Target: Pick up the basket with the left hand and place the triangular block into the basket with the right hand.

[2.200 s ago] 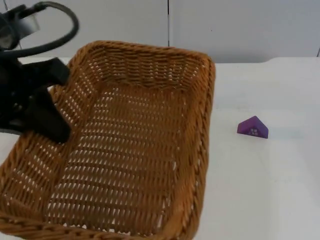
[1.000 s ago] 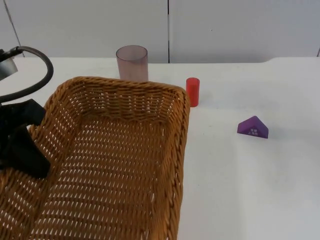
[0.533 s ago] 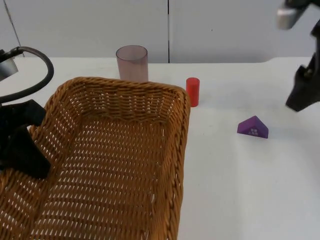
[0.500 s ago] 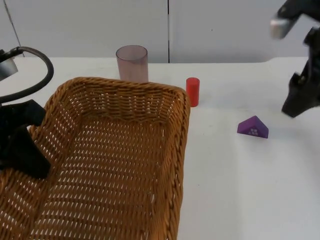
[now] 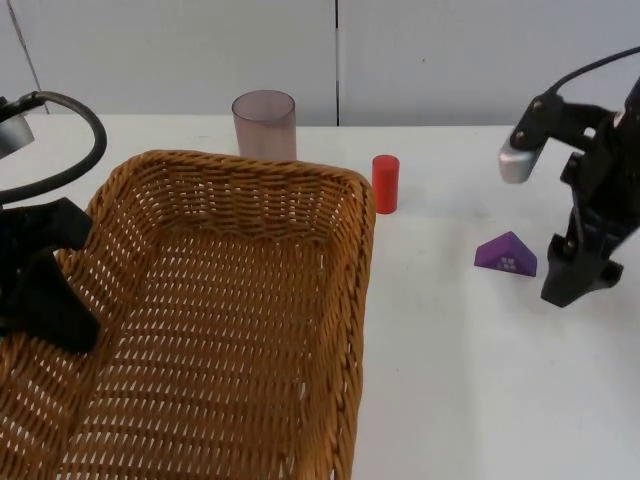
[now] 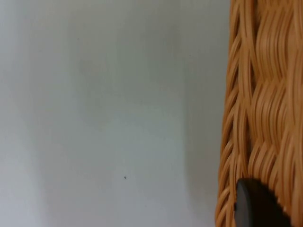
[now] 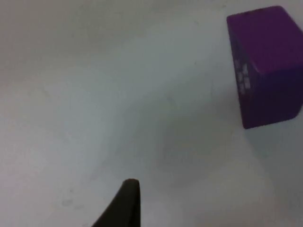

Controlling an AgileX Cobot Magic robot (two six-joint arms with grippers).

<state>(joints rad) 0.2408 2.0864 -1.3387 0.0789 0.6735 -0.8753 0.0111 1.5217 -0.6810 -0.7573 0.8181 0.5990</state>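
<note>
The left gripper (image 5: 45, 300) is clamped on the left wall of the basket (image 5: 220, 320), which occupies the table's (image 5: 470, 380) front left area, apparently raised, so the pickup step appears done. The right gripper (image 5: 570, 280) is low over the table just beside the block (image 5: 506, 255), near the right edge; whether it is released or clenched cannot be told. The block rests on the table, well apart from the basket, so grasp, transfer and placement remain.

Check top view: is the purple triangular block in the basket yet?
No, the purple triangular block lies on the white table, apart from the basket, with the right gripper beside it.
</note>
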